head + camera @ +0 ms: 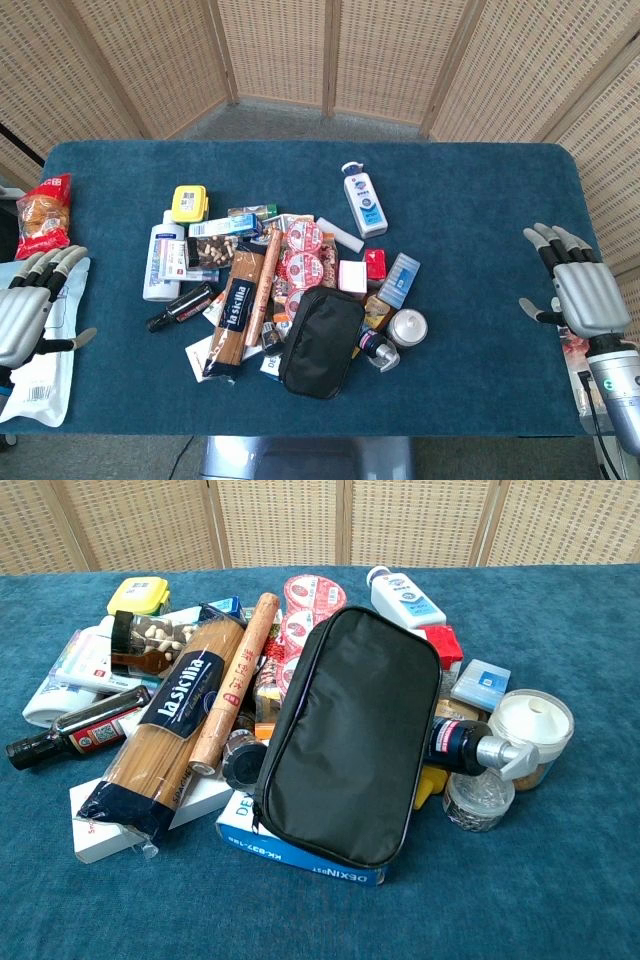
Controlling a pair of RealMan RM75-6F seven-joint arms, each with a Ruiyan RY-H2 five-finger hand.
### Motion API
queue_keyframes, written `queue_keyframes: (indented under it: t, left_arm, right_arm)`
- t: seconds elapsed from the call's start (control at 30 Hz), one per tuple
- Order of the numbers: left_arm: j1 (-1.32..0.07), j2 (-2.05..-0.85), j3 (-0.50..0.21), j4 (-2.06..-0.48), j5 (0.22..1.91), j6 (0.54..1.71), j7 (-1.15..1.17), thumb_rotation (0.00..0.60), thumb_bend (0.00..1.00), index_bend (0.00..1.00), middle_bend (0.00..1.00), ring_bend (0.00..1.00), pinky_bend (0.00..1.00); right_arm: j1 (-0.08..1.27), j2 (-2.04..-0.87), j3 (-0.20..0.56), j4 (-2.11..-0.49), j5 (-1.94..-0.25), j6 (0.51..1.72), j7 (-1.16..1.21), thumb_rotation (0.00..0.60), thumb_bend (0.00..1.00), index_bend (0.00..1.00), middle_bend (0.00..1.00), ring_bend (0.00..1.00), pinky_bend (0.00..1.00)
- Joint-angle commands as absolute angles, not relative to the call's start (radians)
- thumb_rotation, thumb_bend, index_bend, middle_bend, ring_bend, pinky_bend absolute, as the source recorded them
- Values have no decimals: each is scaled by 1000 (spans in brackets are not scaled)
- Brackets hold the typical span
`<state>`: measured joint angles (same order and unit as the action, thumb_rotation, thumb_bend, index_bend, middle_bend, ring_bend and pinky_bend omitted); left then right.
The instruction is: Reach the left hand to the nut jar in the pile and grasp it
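Observation:
The nut jar (213,251) is a clear jar of pale nuts with a dark lid, lying on its side at the upper left of the pile. In the chest view the nut jar (153,640) rests between a white bottle and the spaghetti pack (172,720). My left hand (30,305) hovers at the table's left edge with fingers apart and nothing in it, well to the left of the jar. At the right edge my right hand (580,285) is likewise spread and holds nothing. Neither hand shows in the chest view.
A black pouch (350,730) fills the pile's middle. Around the jar lie a yellow box (189,203), a white bottle (162,262), a dark sauce bottle (181,307) and a tube (264,270). A red snack bag (42,214) sits far left, with a white packet (40,385) under my left hand.

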<state>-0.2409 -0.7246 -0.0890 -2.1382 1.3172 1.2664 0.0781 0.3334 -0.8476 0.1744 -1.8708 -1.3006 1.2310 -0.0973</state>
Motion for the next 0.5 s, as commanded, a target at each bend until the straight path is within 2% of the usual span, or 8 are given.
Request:
queue_keyframes:
  t: [0.03, 0.33, 0.5]
  left_arm:
    - [-250, -725, -93, -2124, 1311, 1252, 66, 600, 224, 0, 0, 0, 0]
    - [-270, -718, -105, -2121, 1301, 1223, 27, 600, 224, 0, 0, 0, 0]
    - [-314, -712, -122, -2123, 1219, 1163, 63, 600, 226, 0, 0, 0, 0]
  right_arm:
    - [328, -847, 177, -1885, -1293, 1244, -112, 599, 243, 0, 81, 69, 155]
    - [322, -843, 170, -1878, -1299, 1238, -97, 599, 244, 0, 80, 70, 155]
    - [321, -811, 172, -1858, -1306, 1224, -52, 600, 243, 0, 81, 67, 154]
